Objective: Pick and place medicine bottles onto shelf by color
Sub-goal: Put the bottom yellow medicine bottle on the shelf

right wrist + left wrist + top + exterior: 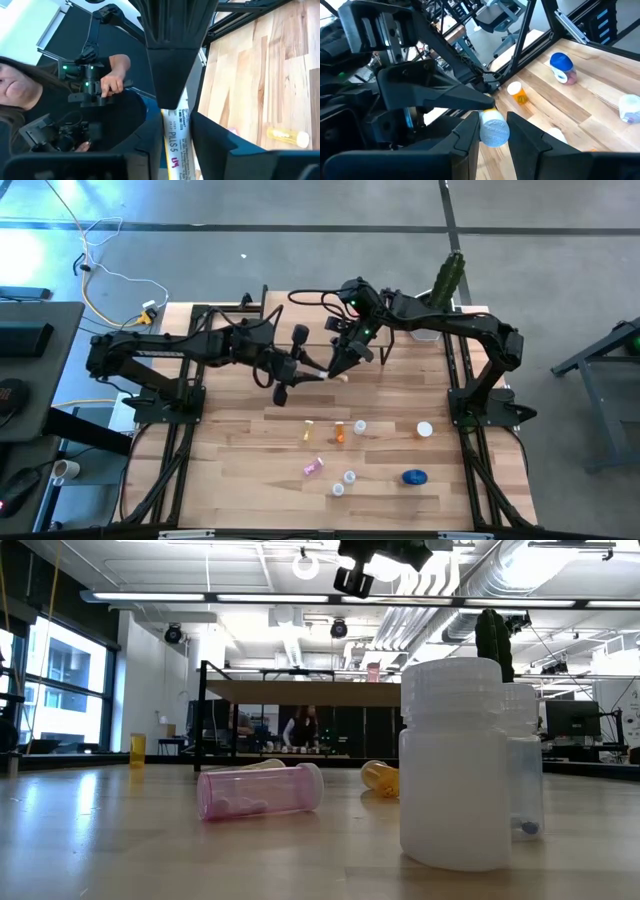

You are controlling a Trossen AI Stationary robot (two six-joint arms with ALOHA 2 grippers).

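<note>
Bottle (174, 145), white-labelled "PILLS", clamped between both pincers: left (322, 373); right (338, 370).

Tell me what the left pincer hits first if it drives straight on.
The left pincer would meet the white-capped, labelled pill bottle first, already at its tips. The right pincer sits just behind it. Depth is hard to judge.

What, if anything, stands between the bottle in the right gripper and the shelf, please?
Nothing visible does. The right gripper holds the bottle above the table by the shelf; only the left gripper, meeting the bottle's cap end, is close.
</note>
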